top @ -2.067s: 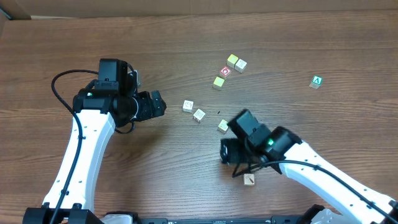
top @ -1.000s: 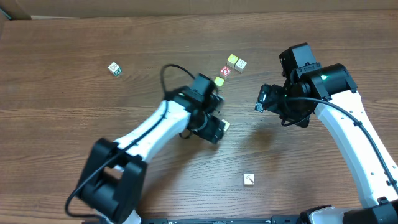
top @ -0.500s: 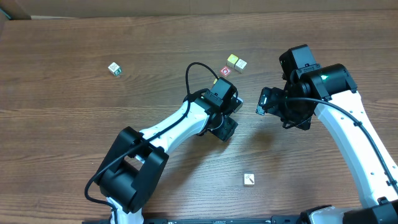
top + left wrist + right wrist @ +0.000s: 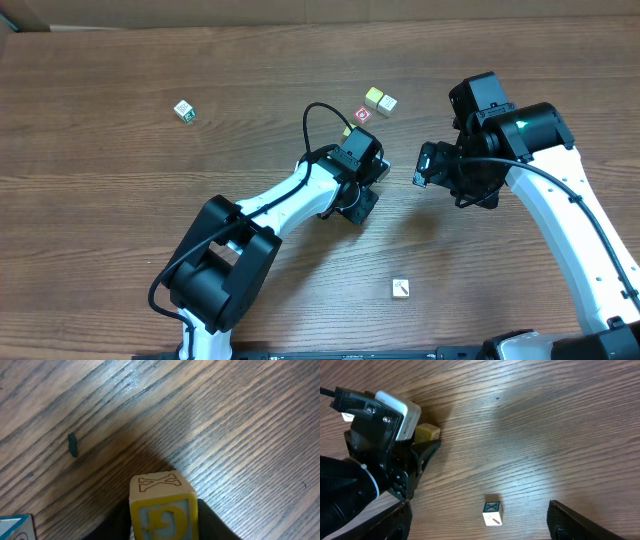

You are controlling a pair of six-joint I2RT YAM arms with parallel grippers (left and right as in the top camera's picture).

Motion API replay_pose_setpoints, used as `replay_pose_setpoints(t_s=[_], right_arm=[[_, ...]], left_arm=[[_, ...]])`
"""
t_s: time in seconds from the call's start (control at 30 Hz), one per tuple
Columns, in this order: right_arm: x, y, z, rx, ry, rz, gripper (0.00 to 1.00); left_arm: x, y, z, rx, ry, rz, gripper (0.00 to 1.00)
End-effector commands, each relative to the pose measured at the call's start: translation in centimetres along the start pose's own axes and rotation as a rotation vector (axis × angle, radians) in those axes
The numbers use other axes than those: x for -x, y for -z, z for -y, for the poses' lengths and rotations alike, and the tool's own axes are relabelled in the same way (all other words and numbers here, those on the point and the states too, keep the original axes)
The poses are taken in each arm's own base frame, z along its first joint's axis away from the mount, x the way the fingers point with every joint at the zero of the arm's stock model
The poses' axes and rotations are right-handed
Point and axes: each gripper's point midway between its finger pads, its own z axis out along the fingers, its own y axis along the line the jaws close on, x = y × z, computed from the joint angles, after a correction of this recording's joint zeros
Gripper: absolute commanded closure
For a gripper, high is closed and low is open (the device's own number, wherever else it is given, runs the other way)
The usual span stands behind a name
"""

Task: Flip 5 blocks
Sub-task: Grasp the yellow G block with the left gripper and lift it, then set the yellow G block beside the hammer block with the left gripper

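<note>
A pale block [image 4: 162, 505] with a yellow-framed letter face and an outlined X on top stands on the wood between my left gripper's dark fingers [image 4: 212, 522], which press on both its sides. In the right wrist view that block [image 4: 427, 432] shows yellow at the left gripper's tips. From overhead the left gripper [image 4: 362, 203] covers it. My right gripper [image 4: 420, 170] hovers open to the right, apart from everything. Below it lies another block [image 4: 491, 512] with an X face, also visible overhead [image 4: 400, 288]. Two more blocks [image 4: 380, 99] sit together at the back.
A cube with a red ringed face [image 4: 362, 115] lies just behind the left gripper. A green-marked cube [image 4: 183, 110] is far left. A blue-edged cube corner [image 4: 12, 527] shows at the left wrist view's bottom left. A dark speck [image 4: 73, 445] marks the wood.
The left arm reached right to the block in the middle, and its fingers closed in on the block's sides. The right arm has risen and moved aside.
</note>
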Motion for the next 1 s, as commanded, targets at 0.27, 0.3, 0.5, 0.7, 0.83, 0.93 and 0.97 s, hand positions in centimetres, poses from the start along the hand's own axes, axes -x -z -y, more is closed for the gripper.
replay_pose_setpoints(t_s=[0.27,0.3,0.5,0.7,0.83,0.93,0.97], right_arm=[[0.4,1.6,-0.5,0.035,0.013,0.051,0.14],[0.4,1.6,-0.5,0.033,0.013,0.052,0.14],[0.4,1.6,-0.5,0.031,0.012,0.053,0.14],[0.5,1.6,-0.4,0.029,0.012,0.055,0.13],[0.5,1.6,-0.3,0.021,0.012,0.059,0.13],[0.5,1.6,-0.3,0.022,0.012,0.059,0.13],[0.5,1.6,-0.3,0.022,0.012,0.058,0.13]], left_arm=[[3.0,4.4,-0.4,0.066,0.123,-0.011,0.93],[2.9,5.2,-0.6,0.087,0.146,-0.022,0.96],[-1.7,7.6,-0.9,0.147,0.272,-0.174,0.96],[-6.4,8.2,1.8,0.118,0.329,-0.187,0.96],[-8.7,8.4,5.3,0.084,0.342,-0.129,0.96],[-10.5,8.0,7.8,0.061,0.381,-0.104,0.96],[-11.1,7.6,8.6,0.052,0.398,-0.098,0.96]])
